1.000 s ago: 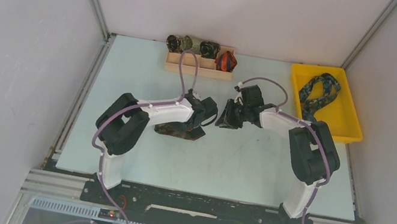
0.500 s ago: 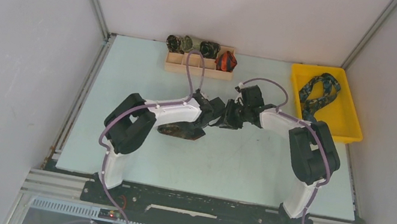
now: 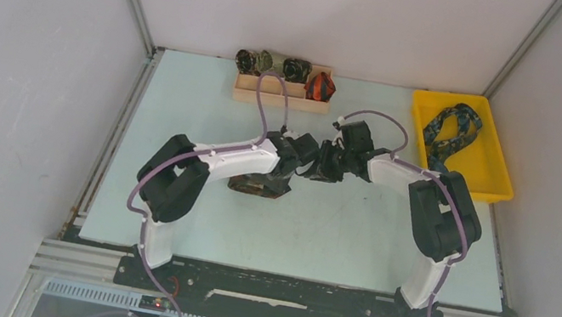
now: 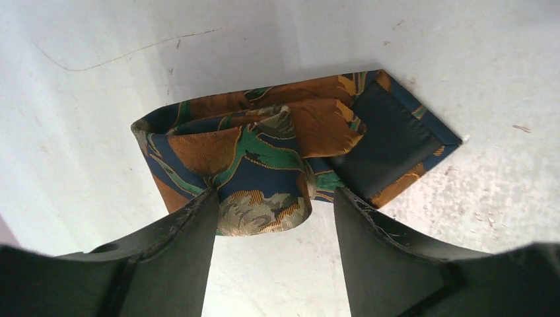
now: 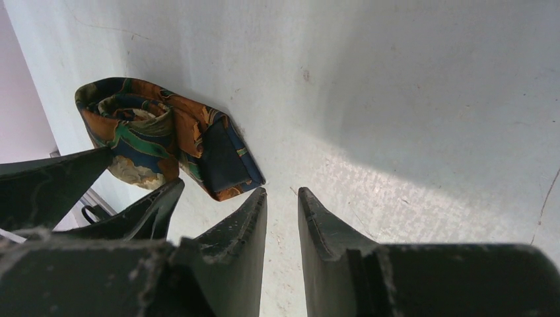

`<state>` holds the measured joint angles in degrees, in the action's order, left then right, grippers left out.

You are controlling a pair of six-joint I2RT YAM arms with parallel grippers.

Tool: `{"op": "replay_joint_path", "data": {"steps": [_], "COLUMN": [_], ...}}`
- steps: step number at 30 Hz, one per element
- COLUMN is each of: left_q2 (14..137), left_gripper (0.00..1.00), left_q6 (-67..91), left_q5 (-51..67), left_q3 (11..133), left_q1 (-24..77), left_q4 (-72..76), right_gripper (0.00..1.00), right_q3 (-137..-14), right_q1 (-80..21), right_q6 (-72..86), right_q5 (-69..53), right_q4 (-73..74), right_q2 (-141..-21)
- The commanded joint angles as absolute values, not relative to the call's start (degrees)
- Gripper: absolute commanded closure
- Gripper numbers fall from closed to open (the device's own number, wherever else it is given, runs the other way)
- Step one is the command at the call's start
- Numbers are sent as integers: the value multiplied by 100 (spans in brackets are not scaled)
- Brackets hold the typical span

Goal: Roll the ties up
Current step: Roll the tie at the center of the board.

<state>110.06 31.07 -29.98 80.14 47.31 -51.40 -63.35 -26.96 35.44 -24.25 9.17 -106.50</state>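
The tie (image 4: 264, 142), loosely rolled on the counter (image 4: 99, 99) inside the open, empty left end effector (image 4: 274, 195), could spring unrolled, as the barely parted right end effector (image 5: 282, 193) grips nothing either.

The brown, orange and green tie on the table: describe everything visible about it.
The tie is woven-looking fabric printed in brown, orange, green and navy. It lies loosely rolled on the pale table, its pointed end flat, showing dark lining. The open left gripper straddles the roll's near side; contact is unclear.
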Motion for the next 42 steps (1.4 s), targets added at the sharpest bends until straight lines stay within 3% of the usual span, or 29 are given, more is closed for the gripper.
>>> {"op": "replay_joint_path", "data": {"steps": [1, 10, 14, 28, 31, 38, 42], "left_q2": [10516, 9772, 9190, 6549, 6079, 5752, 5892], "left_gripper": [33, 27, 25, 24, 23, 13, 8], "left_q6": [3109, 3112, 3057, 2794, 2732, 3085, 3087], "left_q5": [-2732, -3226, -3360, -2374, -2335, -362, 121], "left_q3": [7842, 7692, 7383, 4764, 4140, 3172, 2989], "left_q1": [4750, 4755, 4737, 3519, 3291, 2102, 1966], "left_q4": [-4651, -4748, -4580, -2343, -1724, -781, -420], "right_gripper": [73, 73, 81, 58, 57, 57, 58], "right_q3": [-6265, -6227, -6134, -6159, -6353, -6908, -7225], "right_q1": [-2689, -2914, -3088, -3511, -3629, -3916, -4086], "right_q6": [3568, 3496, 3478, 3388, 3329, 3287, 3269], "right_q5": [-2496, -2451, -2435, -2494, -2445, -2406, -2359], "right_q4": [568, 274, 58, -403, -247, -26, 300], "right_q2": [-10325, -10207, -10044, -9816, -9914, -10262, -10468]}}
